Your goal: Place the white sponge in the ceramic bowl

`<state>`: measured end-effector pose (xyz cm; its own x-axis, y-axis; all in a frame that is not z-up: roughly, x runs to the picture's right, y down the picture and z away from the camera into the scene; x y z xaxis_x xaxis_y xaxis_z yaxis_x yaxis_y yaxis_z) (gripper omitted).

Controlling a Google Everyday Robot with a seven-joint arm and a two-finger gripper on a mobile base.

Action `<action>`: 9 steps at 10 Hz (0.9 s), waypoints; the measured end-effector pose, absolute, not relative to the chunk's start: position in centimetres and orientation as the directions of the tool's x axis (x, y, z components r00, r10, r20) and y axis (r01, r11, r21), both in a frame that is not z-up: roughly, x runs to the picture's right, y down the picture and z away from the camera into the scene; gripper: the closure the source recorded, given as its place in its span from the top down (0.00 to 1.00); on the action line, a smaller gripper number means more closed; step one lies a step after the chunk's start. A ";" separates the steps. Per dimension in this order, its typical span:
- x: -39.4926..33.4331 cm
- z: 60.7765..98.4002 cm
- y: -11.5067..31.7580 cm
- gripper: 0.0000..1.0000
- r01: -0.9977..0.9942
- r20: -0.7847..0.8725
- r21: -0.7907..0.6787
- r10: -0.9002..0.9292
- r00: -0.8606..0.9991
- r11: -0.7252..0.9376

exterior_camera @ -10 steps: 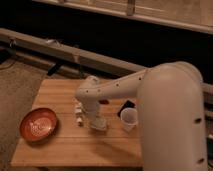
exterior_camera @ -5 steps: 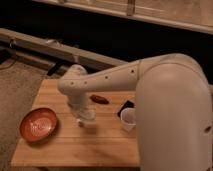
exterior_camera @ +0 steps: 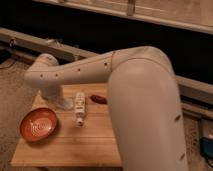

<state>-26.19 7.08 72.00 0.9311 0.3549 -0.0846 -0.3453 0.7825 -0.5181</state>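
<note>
Camera view: one arm [exterior_camera: 85,70] reached from the right across a wooden table [exterior_camera: 75,147] toward its left end.
Gripper: the gripper [exterior_camera: 63,103] hung well above the table top, just right of the bowl [exterior_camera: 30,134] and just left of the white bottle [exterior_camera: 79,107].
Gripper state: closed, but could not tell whether clamped on something.
Sponge: the white sponge could not be picked out; a pale patch sat at the gripper, but it was unclear whether that was the sponge or part of the wrist.
Bowl: orange-red, at the front-left of the table, nothing seen inside it.
Other: a dark red object [exterior_camera: 98,98] lay just right of the bottle.
Done: nothing confirmed, since the bowl looked empty.
Left: likely carrying the sponge over the bowl and letting go there.
Stage: judged as mid-task, near the bowl but not over it.
</note>
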 end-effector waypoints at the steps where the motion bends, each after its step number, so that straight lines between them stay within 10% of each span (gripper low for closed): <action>1: -28.0 71.3 6.6 0.00 -0.306 -0.047 -0.517 0.331 0.942 0.799; 9: -35.5 69.3 7.5 0.00 -0.116 0.162 -0.613 0.268 0.950 0.782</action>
